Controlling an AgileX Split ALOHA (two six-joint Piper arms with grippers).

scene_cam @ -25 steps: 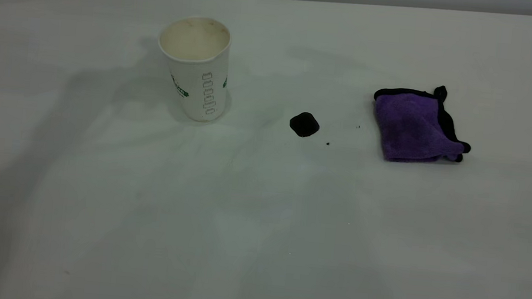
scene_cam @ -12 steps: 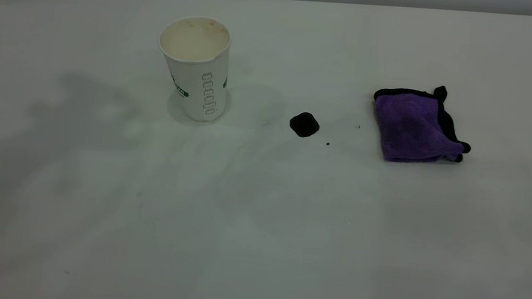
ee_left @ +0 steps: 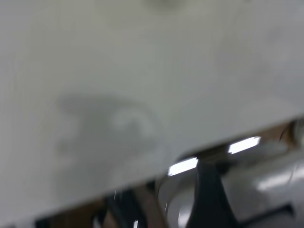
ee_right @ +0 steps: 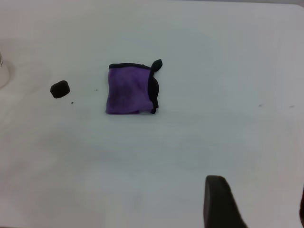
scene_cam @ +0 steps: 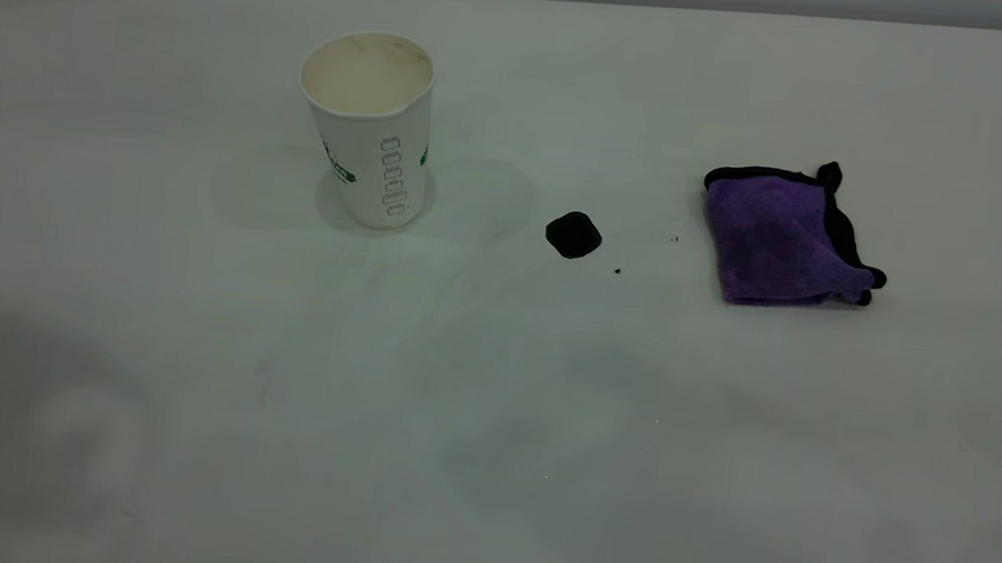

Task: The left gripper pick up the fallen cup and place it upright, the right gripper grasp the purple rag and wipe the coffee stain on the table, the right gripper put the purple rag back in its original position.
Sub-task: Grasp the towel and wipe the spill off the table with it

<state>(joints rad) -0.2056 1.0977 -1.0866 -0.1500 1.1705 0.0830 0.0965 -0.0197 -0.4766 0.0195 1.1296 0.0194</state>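
Observation:
The white paper cup [scene_cam: 369,134] stands upright on the table [scene_cam: 488,426], at the back left. The glossy black coffee stain [scene_cam: 573,234] lies to its right. The purple rag [scene_cam: 777,238] lies folded farther right, and it also shows in the right wrist view [ee_right: 128,90] beside the stain [ee_right: 60,89]. Neither gripper is in the exterior view. My right gripper [ee_right: 259,204] is open and empty, high above the table and well short of the rag. My left gripper [ee_left: 209,199] shows only as a dark blurred shape by the table's edge.
Tiny dark specks [scene_cam: 617,271] lie between the stain and the rag. In the left wrist view the table's edge [ee_left: 142,178] runs across, with blurred rig parts beyond it. Faint arm shadows lie on the table's front part [scene_cam: 46,405].
The arm shadow near the cup has slid away toward the table's front left. The cup, the stain and the rag have not moved.

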